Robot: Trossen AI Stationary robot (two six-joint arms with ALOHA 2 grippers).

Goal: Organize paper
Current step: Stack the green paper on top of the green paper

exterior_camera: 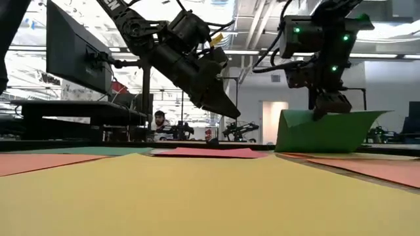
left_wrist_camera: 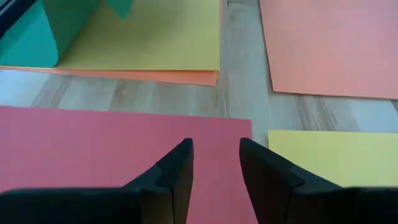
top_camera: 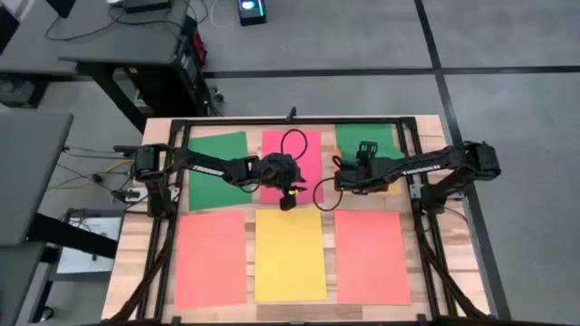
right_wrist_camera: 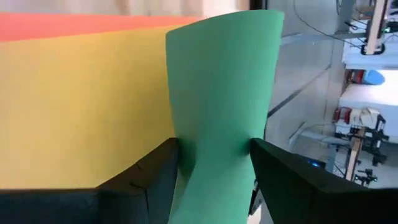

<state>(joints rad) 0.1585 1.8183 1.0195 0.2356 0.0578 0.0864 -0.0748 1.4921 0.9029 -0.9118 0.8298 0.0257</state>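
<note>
Sheets of paper lie flat on the wooden table: green (top_camera: 217, 170) at the far left, pink-red (top_camera: 304, 149) at the far middle, orange (top_camera: 210, 258), yellow (top_camera: 290, 254) and orange (top_camera: 372, 256) along the near side. At the far right a green sheet (top_camera: 365, 140) tops a yellow sheet (right_wrist_camera: 81, 106) and an orange one (left_wrist_camera: 186, 76). My right gripper (top_camera: 343, 179) is open around this green sheet. My left gripper (left_wrist_camera: 216, 149) hangs open just above the pink-red sheet (left_wrist_camera: 93, 143), near that sheet's near right corner, touching nothing. My right gripper has the green sheet (right_wrist_camera: 217, 143) between its two open fingers, at the raised near side (exterior_camera: 321, 117) of the sheet. The sheet bends upward from the yellow sheet below and stands curved between the fingers, its far part still down on the stack.
A black frame (top_camera: 290, 120) runs round the table's back and sides. Bare wood strips (left_wrist_camera: 242, 93) show between the sheets. Beyond the table are desks, monitors and a person (exterior_camera: 157, 121) far off.
</note>
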